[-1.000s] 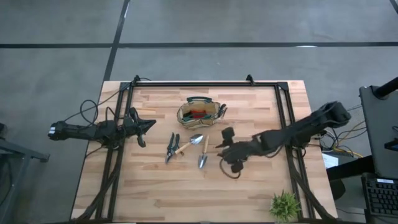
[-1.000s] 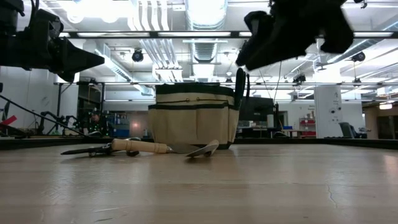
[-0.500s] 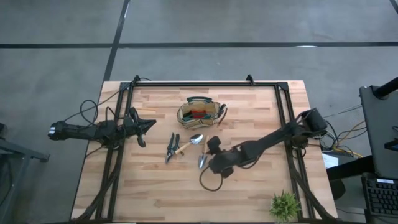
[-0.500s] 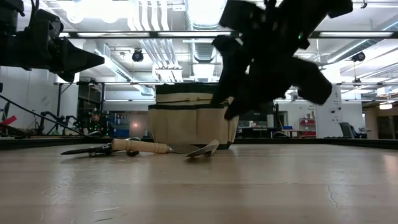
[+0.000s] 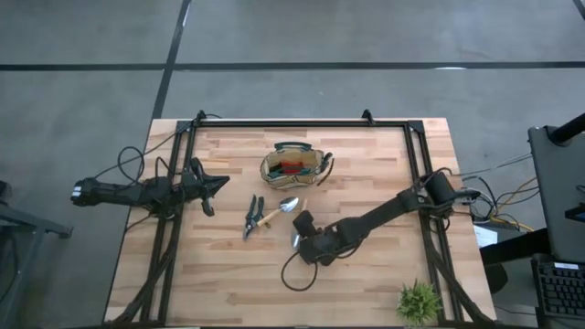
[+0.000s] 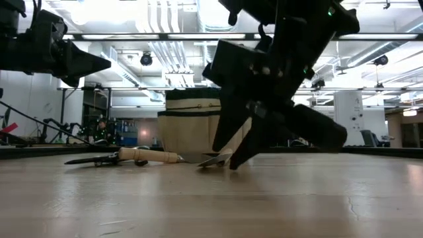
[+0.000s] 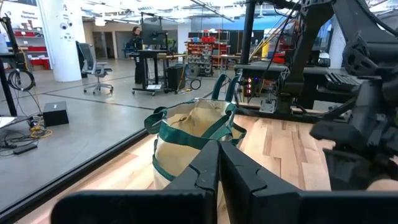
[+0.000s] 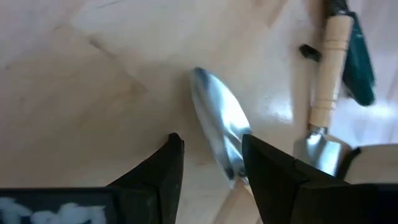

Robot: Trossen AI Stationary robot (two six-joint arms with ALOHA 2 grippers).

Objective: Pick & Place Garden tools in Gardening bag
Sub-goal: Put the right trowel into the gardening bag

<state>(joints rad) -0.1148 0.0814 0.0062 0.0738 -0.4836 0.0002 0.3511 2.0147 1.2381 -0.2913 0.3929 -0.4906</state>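
One trowel (image 8: 219, 134) lies between right gripper (image 8: 208, 165) jaws, parted, ungrasped | left jaws clenched, empty

Bag (image 5: 294, 166): tan fabric, dark green trim and handles, red item (image 5: 292, 166) showing inside. Just beside the bag, two trowels (image 5: 298, 236): shiny silver blades, pale wooden handles. Shears (image 5: 252, 213), near the bag: dark handles with a teal-green tint. Table (image 5: 228, 283): light wood planks, black frame rails. Both arms black. Plant (image 5: 419, 302), well apart from the bag: bright green. Floor grey with dark lines.
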